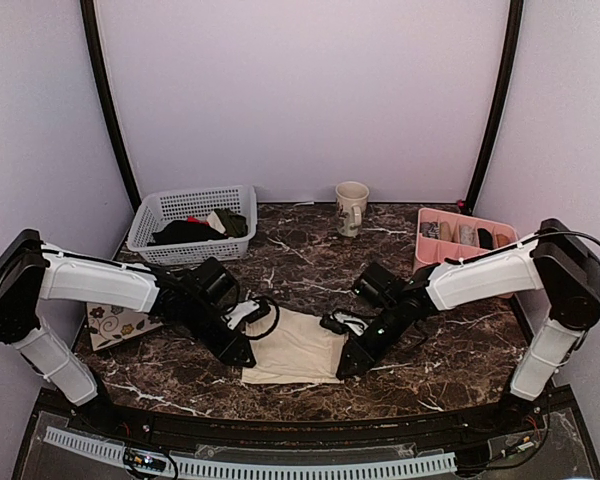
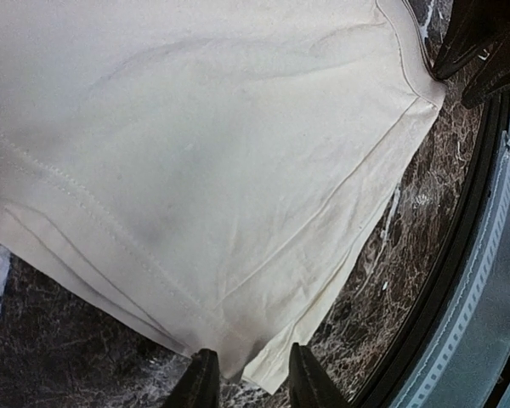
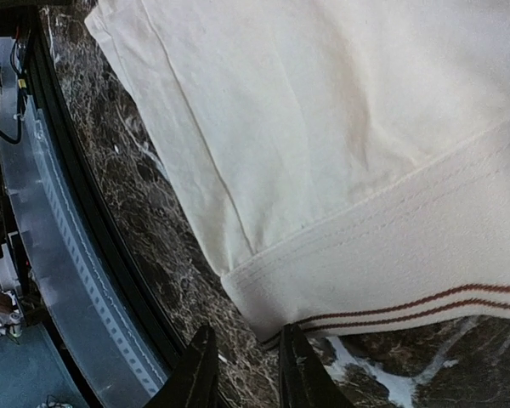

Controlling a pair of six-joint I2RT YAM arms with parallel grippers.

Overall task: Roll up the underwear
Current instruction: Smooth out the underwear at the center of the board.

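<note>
We log the underwear (image 1: 295,345) flat by the counter's (image 1: 450,350) near edge, left hand (image 2: 246,378) and right hand (image 3: 246,374) narrowly spread, straddling its near corners.

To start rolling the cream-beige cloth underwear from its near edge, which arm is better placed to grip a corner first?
Left, probably. The left gripper is open astride a near corner of the cream-beige cloth underwear, cloth lying between its fingers; the striped corner barely reaches the open right gripper.
</note>
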